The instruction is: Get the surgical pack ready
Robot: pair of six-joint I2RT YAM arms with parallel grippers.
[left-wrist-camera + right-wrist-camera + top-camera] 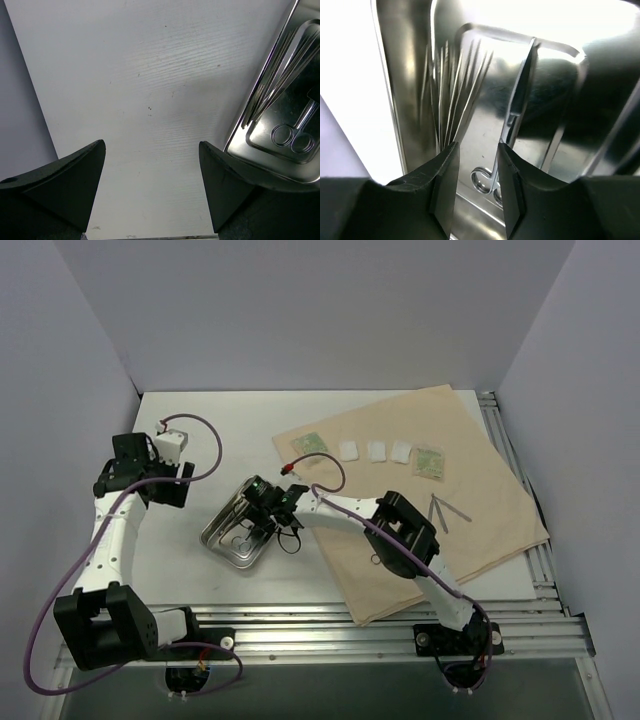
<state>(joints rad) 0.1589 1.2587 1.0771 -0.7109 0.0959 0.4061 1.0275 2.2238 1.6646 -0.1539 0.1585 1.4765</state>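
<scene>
**Right gripper (477,150) low inside the steel tray (400,75).** Its jaws stand a narrow gap apart and clasp nothing. The scissors (517,100) lie flat on the tray floor beneath that gap, with the tweezers (450,85) fanned to their left. The step in hand is judged to be loading instruments. Lift straight up, so that you neither snag the scissor loops nor nudge the tray, which sits on the table (150,75) just beside the tan cloth (480,490). The left gripper (152,165) hangs wide open and holds nothing.

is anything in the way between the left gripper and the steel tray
Nothing visible: only bare table lies between the open left gripper and the steel tray. The right gripper hangs over the tray's inside.
</scene>
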